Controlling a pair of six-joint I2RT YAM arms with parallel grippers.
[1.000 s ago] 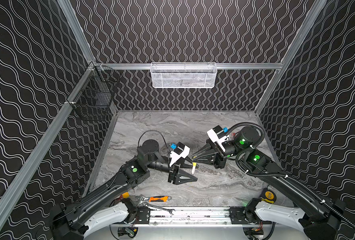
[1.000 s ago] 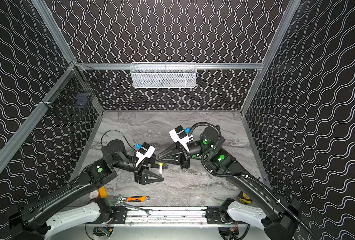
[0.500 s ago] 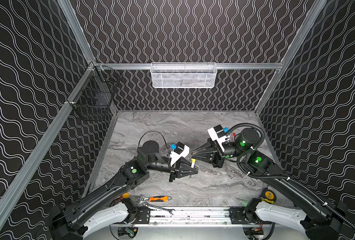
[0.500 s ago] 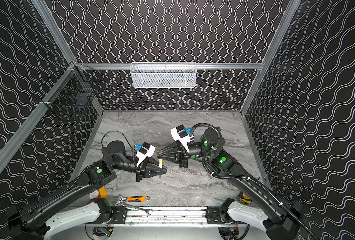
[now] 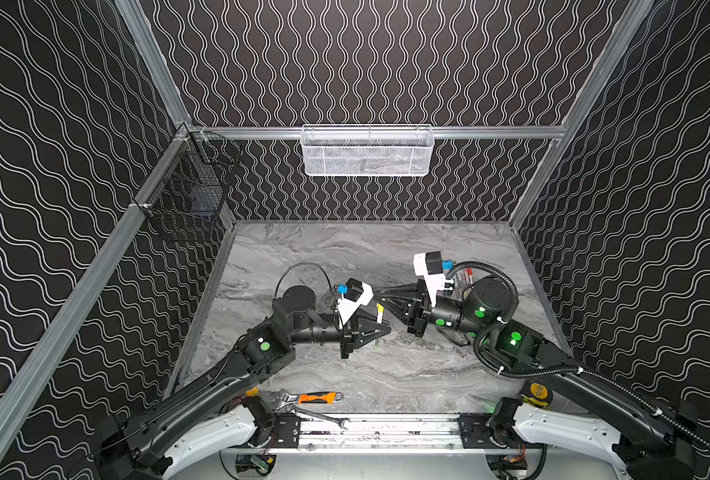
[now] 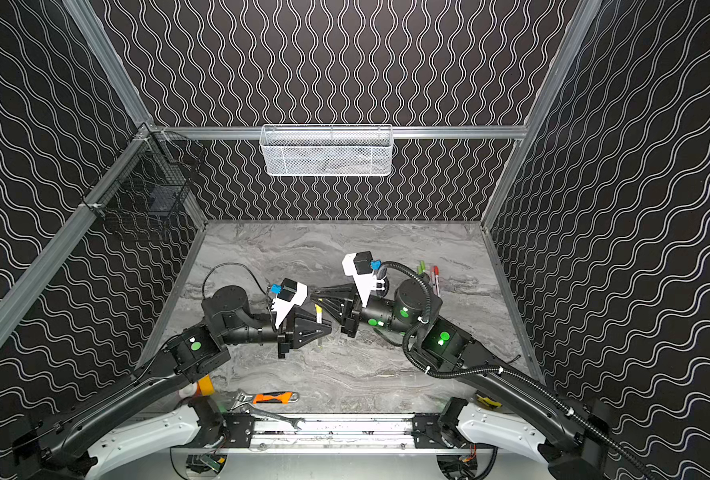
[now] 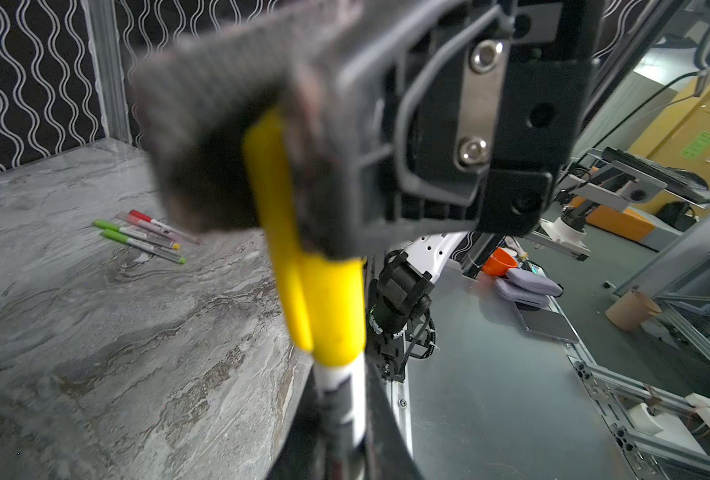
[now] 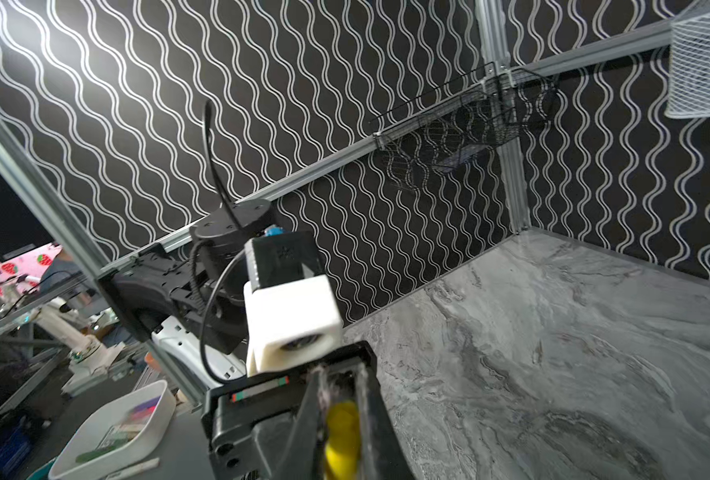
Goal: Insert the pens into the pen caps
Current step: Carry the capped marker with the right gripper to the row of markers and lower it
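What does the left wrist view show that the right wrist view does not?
Only left wrist: three other pens lying together on the table, and the white pen barrel running from the yellow cap into the left gripper. Only right wrist: the black wire basket, the white mesh basket, the left arm's wrist camera. Both: the yellow cap clamped in the right gripper, and the marble table.

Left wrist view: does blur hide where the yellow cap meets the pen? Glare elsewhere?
Left wrist view: the yellow cap soft-edged but readable, its rim meeting the white pen; the right end effector around it badly out of focus; the pens lying behind sharp. Right wrist view: a hot spot washes out the wall, the cap blurred. Both top views: even light, sharp.
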